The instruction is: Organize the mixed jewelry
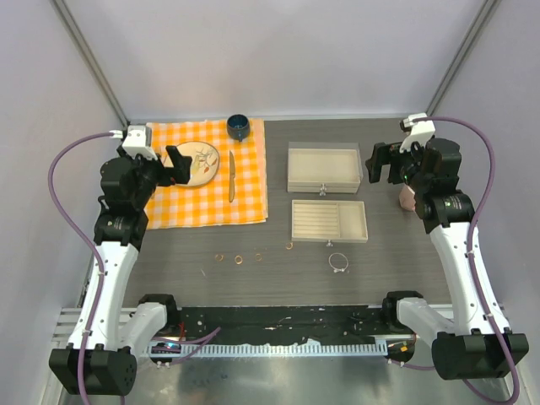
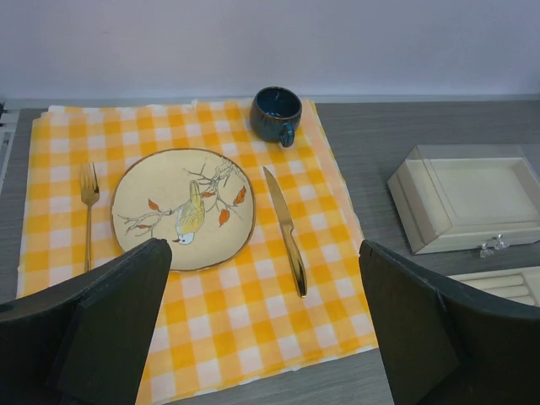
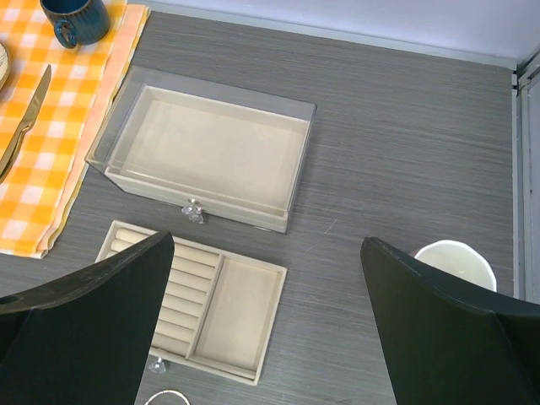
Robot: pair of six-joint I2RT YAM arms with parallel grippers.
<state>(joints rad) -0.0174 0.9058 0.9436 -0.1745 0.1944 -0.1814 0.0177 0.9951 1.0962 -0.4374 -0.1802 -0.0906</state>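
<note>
Nearby, beige tray [image 1: 314, 221] just beyond rings [image 1: 239, 259].

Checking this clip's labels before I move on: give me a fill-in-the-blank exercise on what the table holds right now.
1. The knife lies on the checked cloth, to the ___ of the plate.
2. The small gold rings and the silver hoop lie on the ___, not in the slotted tray.
3. The left tool and the right tool are both ___ and hold nothing.
4. The mug is ___ in colour.

Missing words: right; table; open; blue.
</note>
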